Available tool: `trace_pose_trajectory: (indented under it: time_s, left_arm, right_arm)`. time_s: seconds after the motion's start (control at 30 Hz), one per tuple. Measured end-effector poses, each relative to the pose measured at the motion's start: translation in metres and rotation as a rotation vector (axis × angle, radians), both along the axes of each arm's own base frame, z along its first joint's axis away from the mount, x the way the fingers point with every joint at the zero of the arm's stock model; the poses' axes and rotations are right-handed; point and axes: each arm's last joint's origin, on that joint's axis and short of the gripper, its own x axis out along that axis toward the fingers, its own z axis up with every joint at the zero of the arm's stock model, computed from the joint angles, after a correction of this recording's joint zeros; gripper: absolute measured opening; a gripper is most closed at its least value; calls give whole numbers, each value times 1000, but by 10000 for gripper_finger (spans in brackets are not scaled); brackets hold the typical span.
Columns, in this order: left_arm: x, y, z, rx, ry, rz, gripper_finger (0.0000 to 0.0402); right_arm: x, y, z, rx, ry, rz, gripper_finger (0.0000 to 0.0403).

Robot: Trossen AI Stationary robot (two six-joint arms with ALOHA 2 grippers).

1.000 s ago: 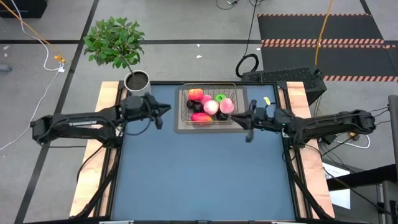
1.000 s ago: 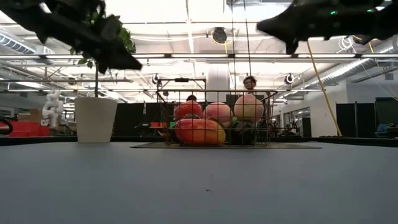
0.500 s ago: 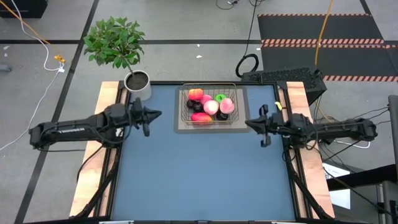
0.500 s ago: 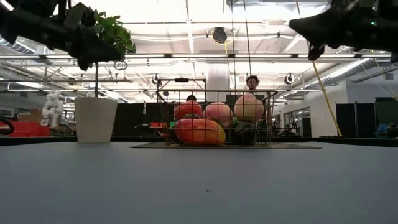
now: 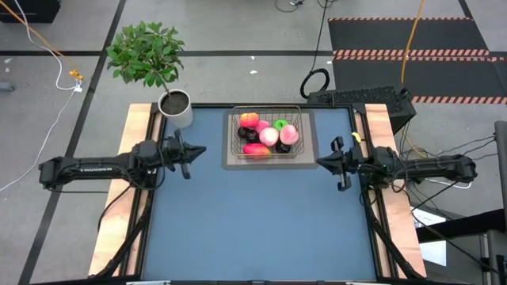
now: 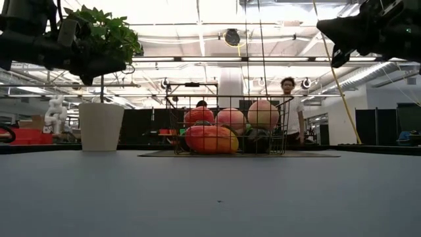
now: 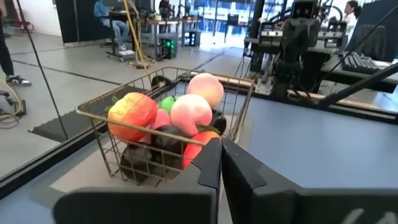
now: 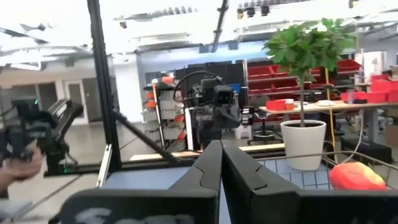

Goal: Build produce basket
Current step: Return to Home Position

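The grey wire basket (image 5: 267, 136) stands on a grey mat at the table's far middle, filled with toy produce: a pink peach (image 5: 268, 136), a green apple (image 5: 281, 124), a red-orange oval (image 5: 256, 149) and dark round ones. It also shows in the low view (image 6: 228, 125) and the left wrist view (image 7: 168, 134). My left gripper (image 5: 203, 149) is shut and empty, above the table left of the basket. My right gripper (image 5: 320, 161) is shut and empty, right of the basket.
A white pot (image 5: 176, 108) with a leafy plant (image 5: 147, 52) stands at the table's far left corner. Wooden rails run along both table sides. A person (image 6: 287, 112) stands in the room beyond the table. Bare blue tabletop (image 5: 261, 222) lies nearer than the basket.
Both arms have drawn back from the basket: my left gripper toward the table's left edge, my right gripper toward the right edge and a little nearer. Both stay shut. The basket and produce have not moved.
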Motion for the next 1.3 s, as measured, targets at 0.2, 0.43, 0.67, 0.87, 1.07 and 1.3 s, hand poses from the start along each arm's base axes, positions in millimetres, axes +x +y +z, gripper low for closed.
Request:
trace_pose_trajectory:
  time_s: [0.2,0.43,0.67,0.87,1.07,1.3]
  left_arm:
    - [-6,-1,0,-4,5,0,24]
    - [-12,-2,-17,-13,-78,-2,4]
    - [-14,-4,-21,-20,-36,-22,13]
    - [-16,-5,-21,-16,-35,-48,6]
    - [-18,-5,-29,-23,48,-46,17]
    - [-18,-5,-24,4,-2,-47,4]
  right_arm:
    - [-3,1,-5,-1,60,31,0]
    - [-6,1,-8,24,81,45,0]
    - [-7,3,-12,4,122,83,0]
    - [-10,5,-20,-2,207,141,0]
    - [-13,4,-25,-29,240,127,0]
    - [-15,5,-18,-30,164,127,0]
